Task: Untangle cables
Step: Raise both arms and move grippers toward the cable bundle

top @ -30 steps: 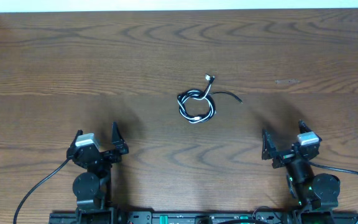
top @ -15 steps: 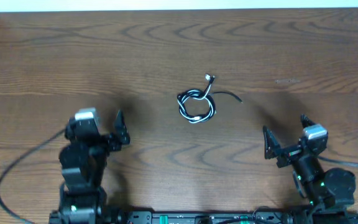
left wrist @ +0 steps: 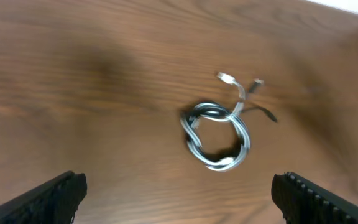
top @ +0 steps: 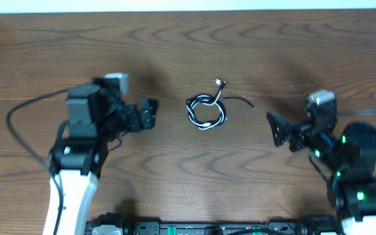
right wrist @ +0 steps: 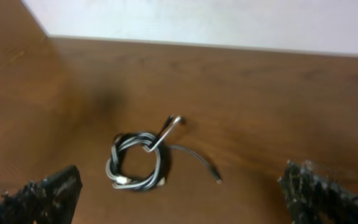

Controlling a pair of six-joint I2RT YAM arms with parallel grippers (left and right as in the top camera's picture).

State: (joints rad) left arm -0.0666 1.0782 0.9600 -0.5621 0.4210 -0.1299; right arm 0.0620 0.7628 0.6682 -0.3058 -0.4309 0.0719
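The cables (top: 205,125), one black and one white, lie twisted together in a small ring at the table's middle. A white plug end (top: 220,82) sticks out at the back and a black tail (top: 247,102) trails right. My left gripper (top: 149,114) is left of the ring, open and empty, a short gap away. On the other side my right gripper (top: 276,129) is open too, further from the ring. In the left wrist view the cables (left wrist: 221,163) lie ahead of the left gripper (left wrist: 182,199). In the right wrist view the cables (right wrist: 114,163) lie ahead and left of the right gripper (right wrist: 182,196).
The wooden table (top: 188,46) ends at a white strip (top: 188,5) along the back. A thick black arm wire (top: 18,117) loops out at the left. The arm bases stand at the front edge.
Both arms have swung forward and inward from the front edge toward the ring, the left one further. Both grippers stayed open. The cables have not moved.
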